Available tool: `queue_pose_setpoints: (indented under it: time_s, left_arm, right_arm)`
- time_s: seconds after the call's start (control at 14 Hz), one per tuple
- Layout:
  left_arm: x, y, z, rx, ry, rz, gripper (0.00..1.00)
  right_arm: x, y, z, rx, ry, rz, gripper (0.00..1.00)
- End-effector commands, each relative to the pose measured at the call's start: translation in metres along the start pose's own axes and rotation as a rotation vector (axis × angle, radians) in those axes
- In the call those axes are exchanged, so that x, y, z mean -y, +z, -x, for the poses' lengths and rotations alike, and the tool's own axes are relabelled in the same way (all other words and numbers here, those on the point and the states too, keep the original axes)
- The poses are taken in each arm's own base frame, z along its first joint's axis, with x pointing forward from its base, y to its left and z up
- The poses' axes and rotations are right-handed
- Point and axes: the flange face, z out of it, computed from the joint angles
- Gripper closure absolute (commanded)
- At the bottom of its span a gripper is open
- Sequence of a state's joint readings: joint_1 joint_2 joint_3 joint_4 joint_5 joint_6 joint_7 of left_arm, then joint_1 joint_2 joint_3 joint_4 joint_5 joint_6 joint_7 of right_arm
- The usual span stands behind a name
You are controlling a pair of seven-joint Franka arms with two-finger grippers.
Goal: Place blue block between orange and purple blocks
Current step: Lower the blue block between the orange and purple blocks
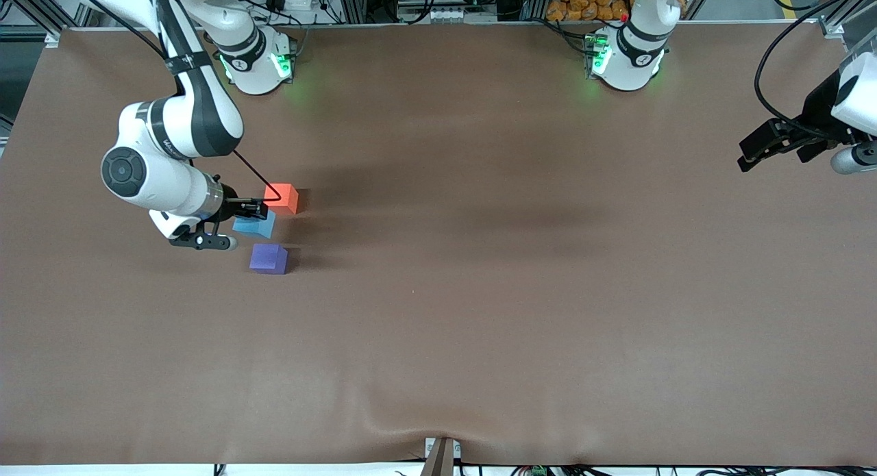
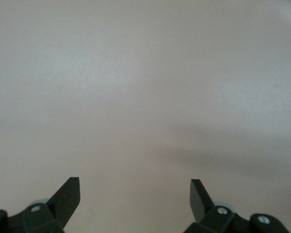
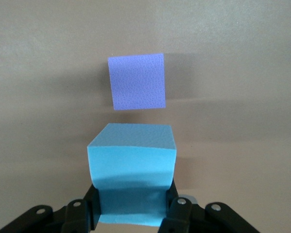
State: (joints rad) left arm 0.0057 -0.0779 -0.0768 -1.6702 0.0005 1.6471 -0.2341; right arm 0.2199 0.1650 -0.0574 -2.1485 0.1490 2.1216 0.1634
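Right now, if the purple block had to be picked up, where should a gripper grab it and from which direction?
Judging by its shape, grip the purple block from above, across two opposite flat side faces. It sits flat on the table, nearer the front camera than the blue block held in the right gripper; best choose the pair of faces that doesn't include the one toward blue.

I can read no text, label, brand or number anywhere. There is a small dark marking on my right arm's link [image 1: 166, 146], but I cannot make it out.
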Motion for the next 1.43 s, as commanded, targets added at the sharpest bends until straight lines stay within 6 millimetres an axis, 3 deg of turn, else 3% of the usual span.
queue_pose_setpoints:
  time_s: [0.0, 1.36]
  left_arm:
    - [0.005, -0.007, 0.003, -0.002, 0.011, -0.005, 0.0]
    - [-0.002, 0.004, -0.003, 0.007, 0.025, -0.007, 0.0]
  right_arm:
    - [-0.003, 0.007, 0.009, -0.011, -0.019, -0.01, 0.67]
    - [-0.001, 0.068, 0.003, -0.01, -0.069, 0.016, 0.67]
